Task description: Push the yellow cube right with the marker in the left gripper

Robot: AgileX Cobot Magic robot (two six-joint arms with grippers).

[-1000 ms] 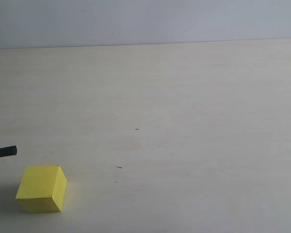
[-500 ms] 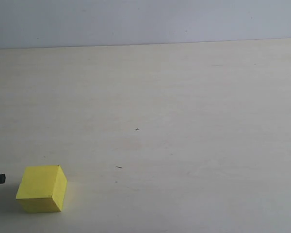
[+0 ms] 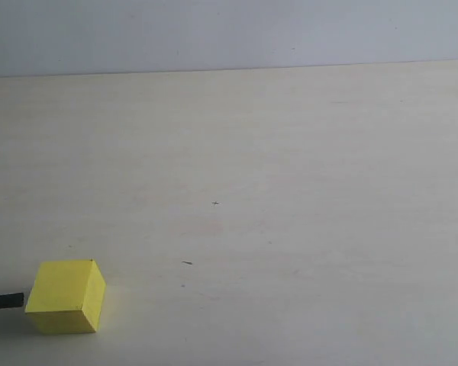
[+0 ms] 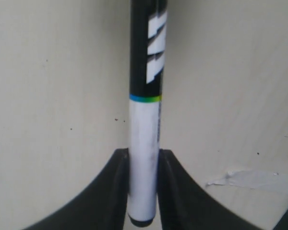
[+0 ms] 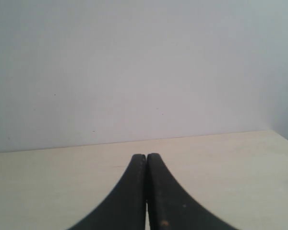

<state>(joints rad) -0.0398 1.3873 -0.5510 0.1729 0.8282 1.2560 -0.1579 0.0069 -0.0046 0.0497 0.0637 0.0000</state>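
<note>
Exterior view, cube: the yellow cube (image 3: pixel 65 297) is sitting flat on the table (image 3: pixel 290 191) in the near left corner of this view, with a wide stretch of bare top lying to its right.
Exterior view, tool: only a short black end of the marker (image 3: pixel 4 301) is showing. It is poking in from the left edge, low down, and reaching the cube's left face. Whether it is touching or stopping just short is not clear.
Exterior view, arms: neither gripper is showing here.
Left wrist view, grip: the left gripper (image 4: pixel 144 163) is clamping the marker (image 4: pixel 145 129) by its white barrel. The jaws are standing narrowly apart, one on each side of it. The black printed part is running straight out ahead, and the tip is lying beyond the frame.
Left wrist view, surroundings: the table (image 4: pixel 53 96) is passing beneath, with a pale scrap (image 4: pixel 249 178) lying on it. The cube is not appearing here.
Right wrist view, hand: the right gripper (image 5: pixel 146 160) is hanging with its jaws pressed together, holding nothing and facing the wall (image 5: pixel 134 62) across the table (image 5: pixel 230 167).
Progress, judged: the tool is gripped and lined up behind the correct face. The rightward push itself seems to be only just starting, so nearly all the travel is remaining.
</note>
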